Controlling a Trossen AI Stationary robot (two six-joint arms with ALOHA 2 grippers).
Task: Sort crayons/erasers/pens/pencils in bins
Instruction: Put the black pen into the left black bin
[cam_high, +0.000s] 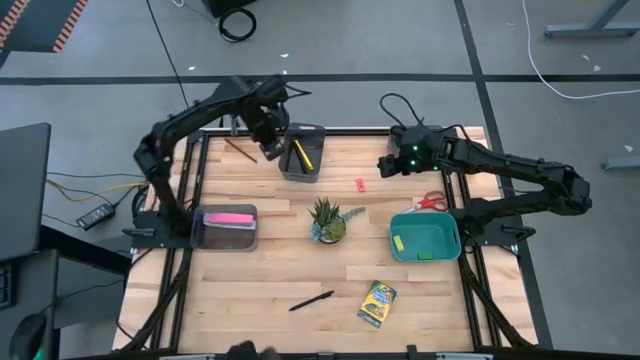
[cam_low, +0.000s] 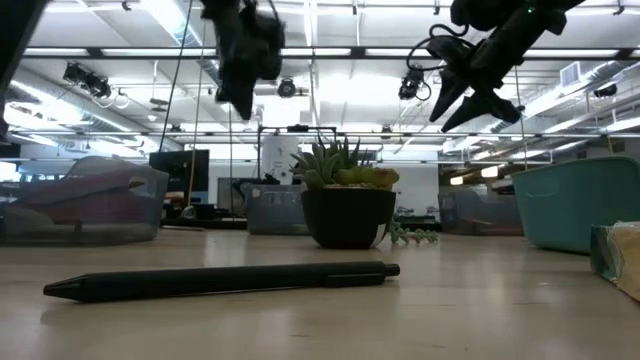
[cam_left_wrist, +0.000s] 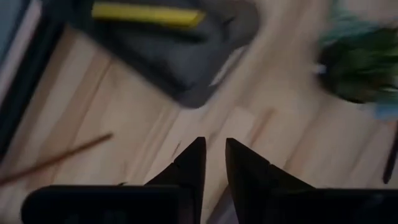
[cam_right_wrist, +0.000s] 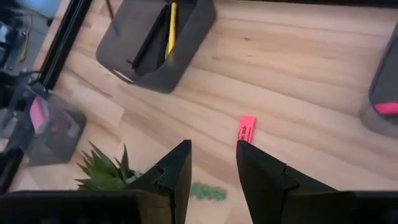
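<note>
My left gripper (cam_high: 268, 148) hangs above the table's far left, open by a narrow gap and empty (cam_left_wrist: 214, 152), beside the dark grey bin (cam_high: 302, 165) that holds a yellow pen (cam_high: 302, 155) and black pens. A thin brownish pencil (cam_high: 240, 150) lies on the table left of that bin. My right gripper (cam_high: 385, 165) is open and empty (cam_right_wrist: 213, 155), above a red-pink eraser (cam_right_wrist: 246, 130) that lies flat on the wood. A black pen (cam_high: 312, 300) and the crayon box (cam_high: 377, 303) lie near the front edge.
A potted plant (cam_high: 328, 220) stands mid-table. A grey bin (cam_high: 225, 228) with a long pink bar sits at the left. The teal bin (cam_high: 425, 237), at the right, holds small yellow-green blocks. Red-handled scissors (cam_high: 432, 201) lie behind it. Another grey bin shows at the right wrist view's edge (cam_right_wrist: 382, 93).
</note>
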